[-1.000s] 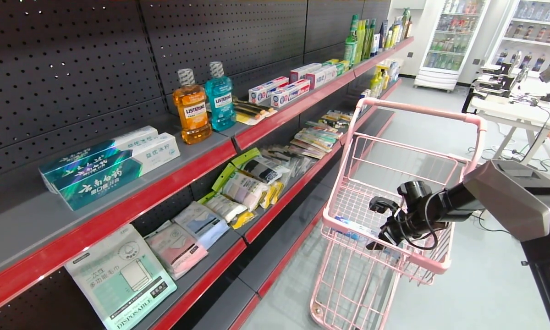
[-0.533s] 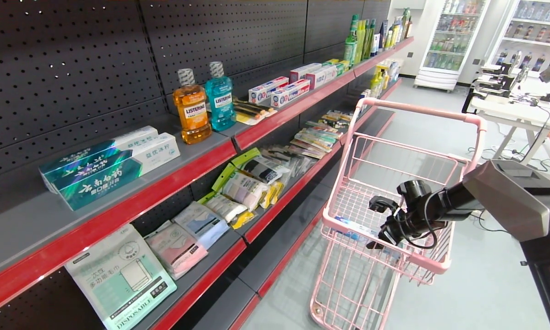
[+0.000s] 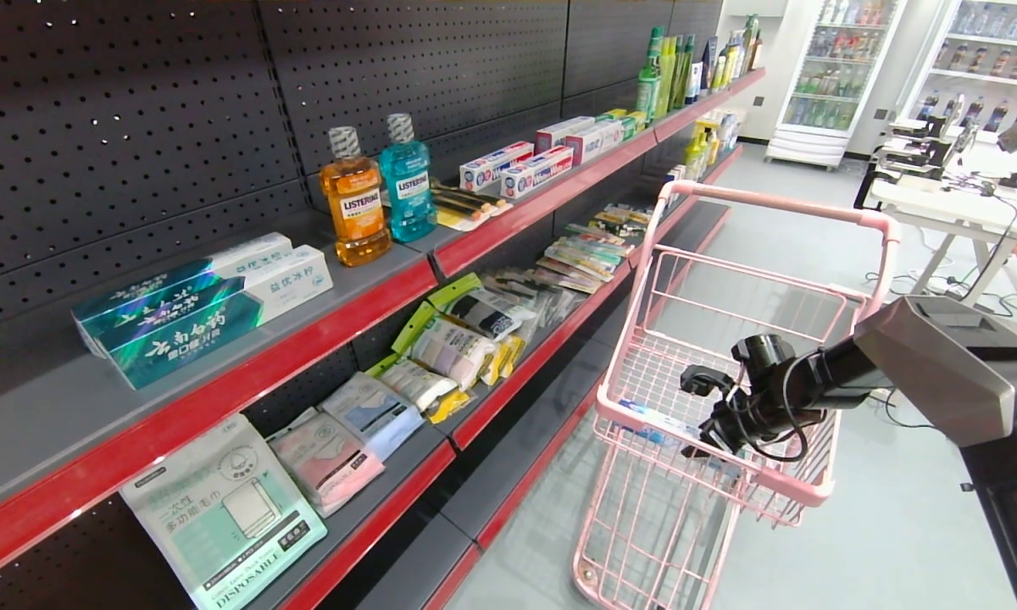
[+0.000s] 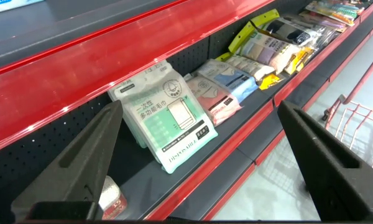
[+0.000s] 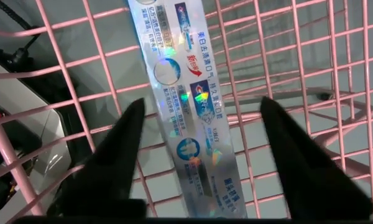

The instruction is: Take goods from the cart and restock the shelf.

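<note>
The pink wire cart (image 3: 763,212) stands in the aisle beside the shelf (image 3: 246,373). A silver holographic toothpaste box (image 5: 193,99) lies flat on the cart's wire floor, and it peeks over the cart's near rim as the box (image 3: 648,419). My right gripper (image 5: 202,124) hangs open just above it, one finger on each side, not touching. From the head, that gripper (image 3: 702,440) sits inside the basket. My left gripper (image 4: 199,109) is open and empty, facing the lower shelf's packets (image 4: 171,127).
The top shelf holds green toothpaste boxes (image 3: 203,301), an orange mouthwash bottle (image 3: 356,199), a teal one (image 3: 407,178) and more boxes (image 3: 517,169). Bare grey shelf lies in front of the green boxes. A white table (image 3: 949,207) and drink fridges (image 3: 830,76) stand behind.
My right gripper has begun to close inside the cart. Nothing was gripped or let go, and the goods have not moved.
</note>
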{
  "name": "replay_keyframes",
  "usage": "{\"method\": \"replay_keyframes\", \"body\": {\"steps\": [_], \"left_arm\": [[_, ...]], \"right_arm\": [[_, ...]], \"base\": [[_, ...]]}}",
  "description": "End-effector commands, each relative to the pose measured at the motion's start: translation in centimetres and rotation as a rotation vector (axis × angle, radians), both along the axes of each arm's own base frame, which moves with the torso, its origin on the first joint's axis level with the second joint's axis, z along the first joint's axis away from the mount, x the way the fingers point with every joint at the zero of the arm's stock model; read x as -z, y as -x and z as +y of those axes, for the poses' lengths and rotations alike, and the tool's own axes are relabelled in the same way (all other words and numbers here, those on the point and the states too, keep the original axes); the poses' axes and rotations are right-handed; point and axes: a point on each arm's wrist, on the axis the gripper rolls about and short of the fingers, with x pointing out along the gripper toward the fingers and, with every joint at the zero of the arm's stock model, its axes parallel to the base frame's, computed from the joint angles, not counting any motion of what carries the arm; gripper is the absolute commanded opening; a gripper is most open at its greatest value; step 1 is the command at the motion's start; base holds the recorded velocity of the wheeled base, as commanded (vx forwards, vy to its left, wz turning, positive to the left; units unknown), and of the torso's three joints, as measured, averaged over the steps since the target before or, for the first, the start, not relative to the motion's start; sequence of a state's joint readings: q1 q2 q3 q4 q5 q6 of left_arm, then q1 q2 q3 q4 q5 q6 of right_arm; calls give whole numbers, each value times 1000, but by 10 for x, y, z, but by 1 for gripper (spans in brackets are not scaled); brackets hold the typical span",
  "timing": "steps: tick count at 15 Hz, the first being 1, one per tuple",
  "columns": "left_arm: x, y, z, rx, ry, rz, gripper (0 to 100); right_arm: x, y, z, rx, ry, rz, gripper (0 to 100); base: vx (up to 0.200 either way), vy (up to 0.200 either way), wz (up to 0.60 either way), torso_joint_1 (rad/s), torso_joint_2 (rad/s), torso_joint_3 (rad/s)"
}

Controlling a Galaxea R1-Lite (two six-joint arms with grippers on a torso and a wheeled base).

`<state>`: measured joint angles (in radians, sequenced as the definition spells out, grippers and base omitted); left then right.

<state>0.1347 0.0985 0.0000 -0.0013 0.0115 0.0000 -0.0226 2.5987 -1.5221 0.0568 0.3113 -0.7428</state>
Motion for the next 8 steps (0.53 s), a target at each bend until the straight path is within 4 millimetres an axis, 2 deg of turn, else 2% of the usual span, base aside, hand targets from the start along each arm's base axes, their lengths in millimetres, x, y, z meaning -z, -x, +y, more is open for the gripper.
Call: {"method": "replay_keyframes", "body": {"steps": [1, 6, 8], "left_arm": [[0, 0, 0, -1, 0, -1, 100], [0, 0, 0, -1, 0, -1, 100], [0, 0, 0, -1, 0, 1, 100]], "right_arm": [[0, 0, 0, -2, 5, -1, 0], [3, 6, -2, 25, 10, 37, 0], [-12, 8, -13, 71, 8, 19, 0]], "base": [[0, 0, 0, 0, 0, 0], [0, 0, 0, 0, 0, 0], [0, 0, 0, 0, 0, 0]]}}
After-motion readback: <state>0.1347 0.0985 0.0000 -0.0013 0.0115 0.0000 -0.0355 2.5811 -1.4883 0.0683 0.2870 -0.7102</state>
